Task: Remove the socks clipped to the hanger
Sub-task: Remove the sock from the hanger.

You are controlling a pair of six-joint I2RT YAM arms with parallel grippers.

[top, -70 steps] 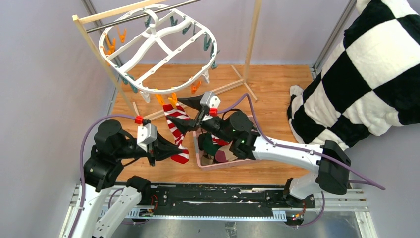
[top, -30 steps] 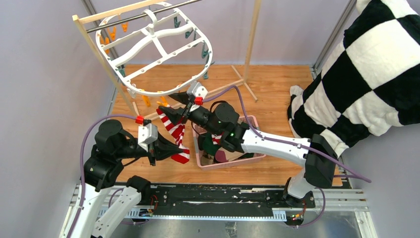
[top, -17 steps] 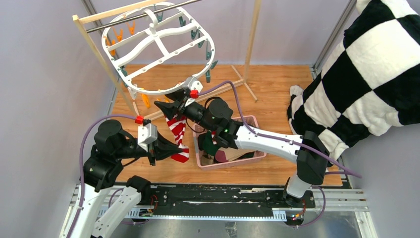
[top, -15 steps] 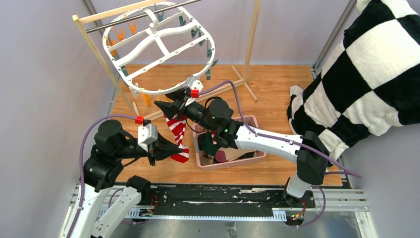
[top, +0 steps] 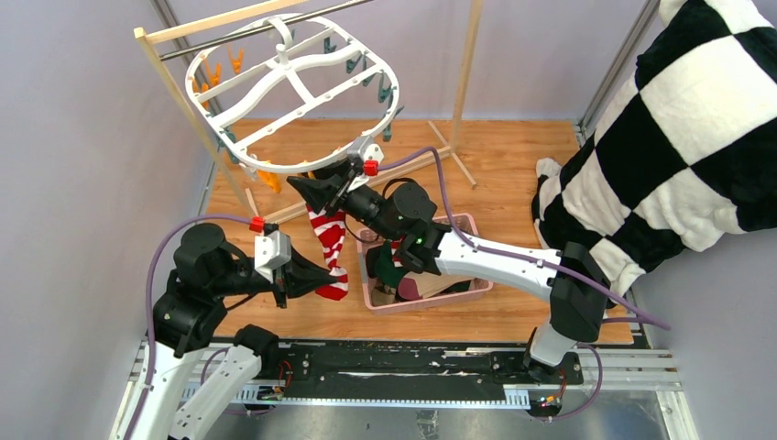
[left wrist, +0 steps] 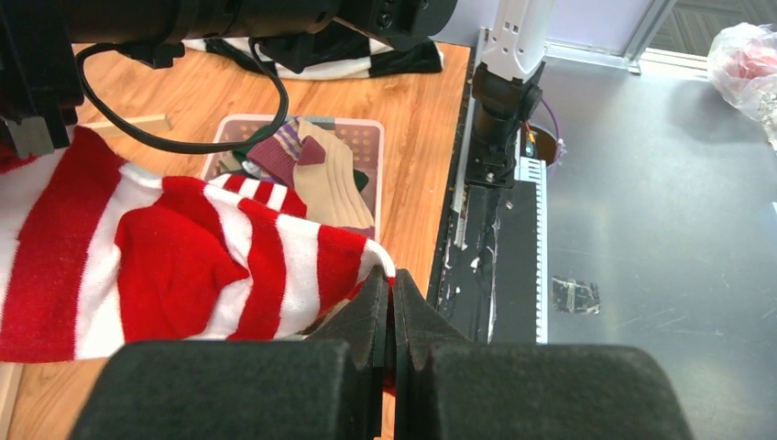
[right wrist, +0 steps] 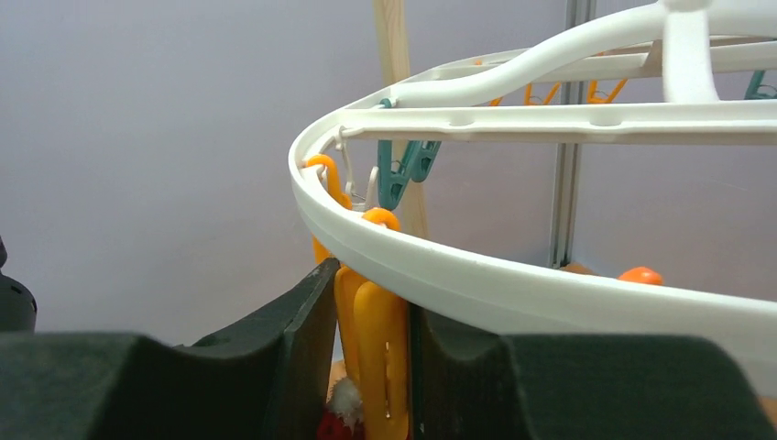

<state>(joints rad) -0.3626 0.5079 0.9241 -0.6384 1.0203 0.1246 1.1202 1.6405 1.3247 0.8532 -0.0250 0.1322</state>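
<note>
Right claw [right wrist: 371, 316]: fingers pressed in on both sides of an orange clip [right wrist: 377, 344] hanging under the near rim of the hanger [right wrist: 513, 286]. A scrap of red and white fabric shows at the clip's lower end. A teal clip [right wrist: 399, 170] hangs further along the same rim.

Left claw [left wrist: 392, 302]: fingers pinched tight on the edge of the red-and-white striped sock [left wrist: 183, 266], near its lower end. No gap between the pads.

From above: the striped sock [top: 328, 243] runs downward from the right claw [top: 316, 188] at the hanger's rim to the left claw [top: 322, 275]. It hangs slack, with a bend in it.

The hanger [top: 293, 170], a white oval ring, is tilted. It hangs by its hook from the bar of the wooden rack [top: 183, 101]. Orange and teal clips dangle round its rim.

A pink basket [top: 431, 301] sits on the bench [top: 513, 165] under the right arm, just right of the sock. It holds loose socks: a tan one [left wrist: 334, 183], a maroon one [left wrist: 275, 156] and a dark green one [top: 389, 270].

A checkered cloth [top: 678, 119] lies far right, well apart.
</note>
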